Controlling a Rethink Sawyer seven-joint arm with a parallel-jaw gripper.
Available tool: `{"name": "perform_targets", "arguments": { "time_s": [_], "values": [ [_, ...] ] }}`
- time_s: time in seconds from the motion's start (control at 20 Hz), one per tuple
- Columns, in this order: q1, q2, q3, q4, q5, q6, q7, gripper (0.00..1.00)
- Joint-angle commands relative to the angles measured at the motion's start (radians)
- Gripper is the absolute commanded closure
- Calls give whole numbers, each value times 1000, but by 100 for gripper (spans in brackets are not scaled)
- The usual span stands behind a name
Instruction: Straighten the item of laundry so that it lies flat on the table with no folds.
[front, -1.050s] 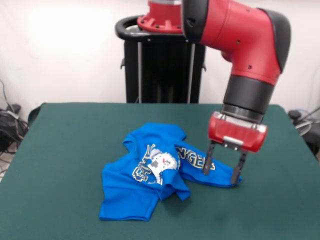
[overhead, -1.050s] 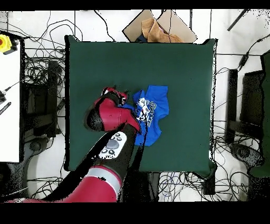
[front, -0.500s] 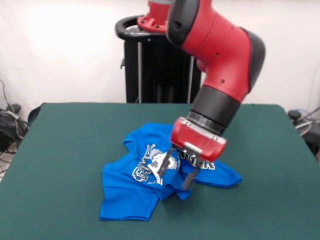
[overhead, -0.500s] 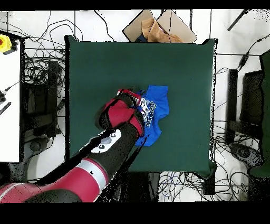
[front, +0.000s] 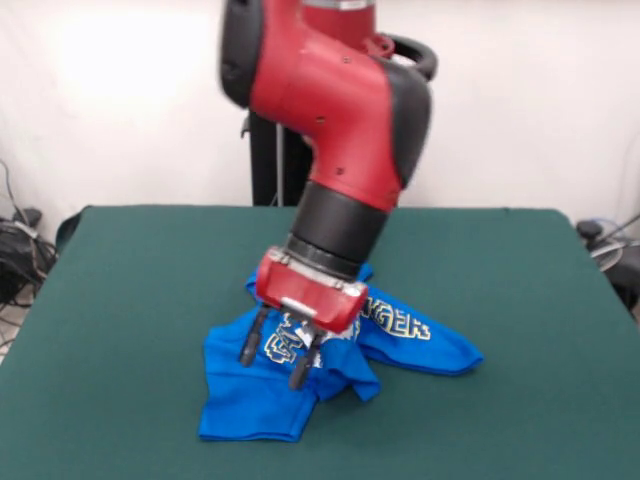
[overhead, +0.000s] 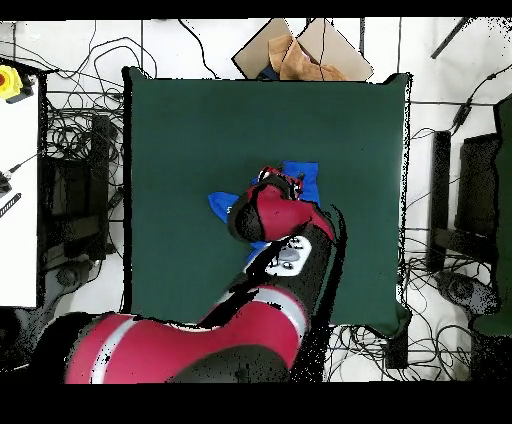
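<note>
From the front camera I see the blue T-shirt lying crumpled a little toward the near side of the green felt table. It is far from flat: one flap spreads toward me at the lower left, a narrower part with yellow-white lettering runs out to the right, and a bunched fold sits in the middle. The red arm comes down at a slant over the shirt's middle. My gripper hangs just above the printed area, its two dark fingers spread apart with nothing between them, so I read it as released. I cannot tell whether the fingertips actually touch the cloth.

From the overhead camera the arm's red bulk covers most of the garment. Only blue patches of the T-shirt show: one point sticking out to the left of the wrist, and another piece at the upper right of it. The gripper is mostly hidden under the wrist here, and I can't judge its fingers from this angle. The shirt sits near the middle of the table, with open green felt on all sides. Cables and a cardboard box lie on the floor beyond the table.
</note>
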Motion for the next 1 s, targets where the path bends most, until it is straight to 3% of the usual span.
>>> {"name": "perform_targets", "arguments": {
  "time_s": [0.05,0.4,1.0],
  "values": [
    [-75,-63,304,77,-86,137,-16,0],
    [-18,-74,246,66,-74,160,35,0],
    [-28,-104,261,94,-41,173,80,0]
  ]
}}
